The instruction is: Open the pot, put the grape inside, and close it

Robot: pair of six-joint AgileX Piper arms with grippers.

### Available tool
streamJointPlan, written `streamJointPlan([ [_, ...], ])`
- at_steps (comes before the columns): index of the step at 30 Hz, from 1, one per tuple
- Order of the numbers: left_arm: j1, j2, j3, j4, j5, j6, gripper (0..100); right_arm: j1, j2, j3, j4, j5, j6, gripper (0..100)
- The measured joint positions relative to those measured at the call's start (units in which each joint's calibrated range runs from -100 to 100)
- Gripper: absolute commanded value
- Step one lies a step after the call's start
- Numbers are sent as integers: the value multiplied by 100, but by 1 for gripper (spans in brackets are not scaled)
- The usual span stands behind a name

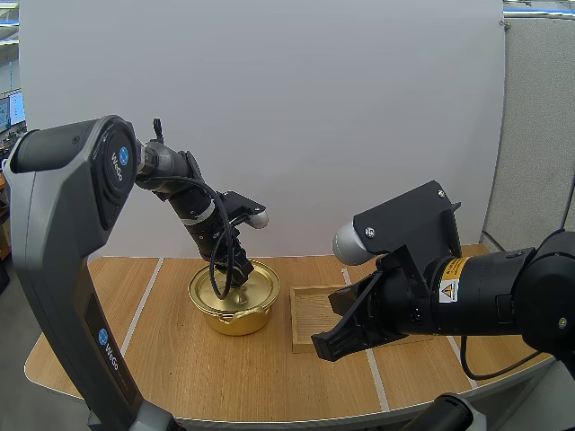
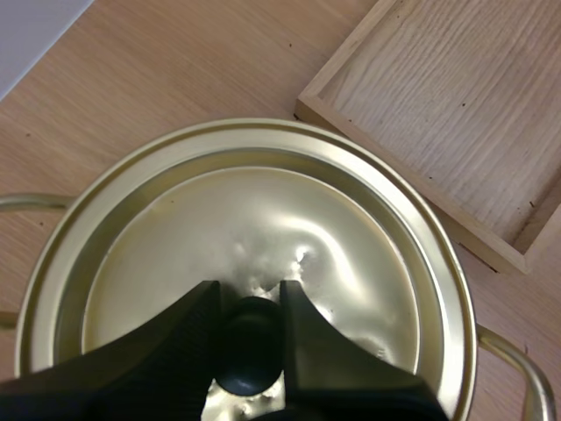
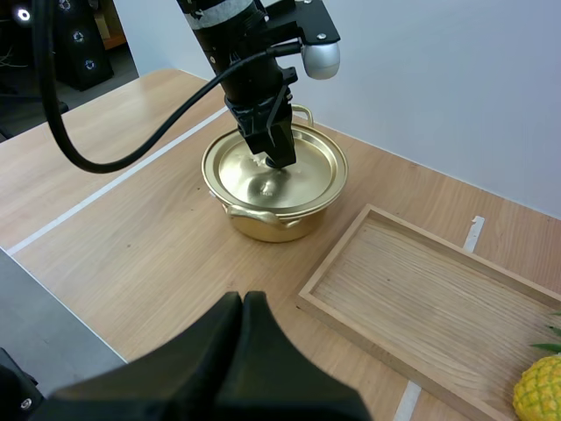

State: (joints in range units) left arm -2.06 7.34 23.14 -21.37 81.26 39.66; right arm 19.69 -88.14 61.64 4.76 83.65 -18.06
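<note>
A gold pot (image 1: pixel 235 321) stands on the table with its gold lid (image 1: pixel 258 282) seated on it. My left gripper (image 1: pixel 235 289) reaches straight down onto the lid's centre. In the left wrist view its two black fingers (image 2: pixel 188 329) press against both sides of the lid's black knob (image 2: pixel 250 355), and the lid (image 2: pixel 263 228) still rests inside the pot's rim. My right gripper (image 1: pixel 325 346) hovers over the near left end of the wooden tray (image 1: pixel 314 310), its fingers lying together as one wedge (image 3: pixel 242 300) with nothing held.
The shallow wooden tray (image 3: pixel 421 298) lies right of the pot (image 3: pixel 263 224), close to it. A yellow toy pineapple (image 3: pixel 539 393) sits in the tray's right end. Bare table lies in front of and left of the pot.
</note>
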Motion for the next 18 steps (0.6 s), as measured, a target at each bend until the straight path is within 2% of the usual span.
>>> streamJointPlan([
  [1, 0, 0, 0, 0, 0, 0, 7, 0, 0, 0, 0, 0, 0, 0],
  [3, 0, 0, 0, 0, 0, 10, 24, 0, 0, 0, 0, 0, 0, 0],
  [5, 0, 0, 10, 0, 0, 37, 54, 0, 0, 0, 0, 0, 0, 0],
  [7, 0, -63, 24, 0, 83, 74, 95, 0, 0, 0, 0, 0, 0, 0],
  [8, 0, -113, 35, 0, 164, 92, 100, 0, 0, 0, 0, 0, 0, 0],
  [18, 0, -1396, -48, 0, 299, 189, 100, 0, 0, 0, 0, 0, 0, 0],
])
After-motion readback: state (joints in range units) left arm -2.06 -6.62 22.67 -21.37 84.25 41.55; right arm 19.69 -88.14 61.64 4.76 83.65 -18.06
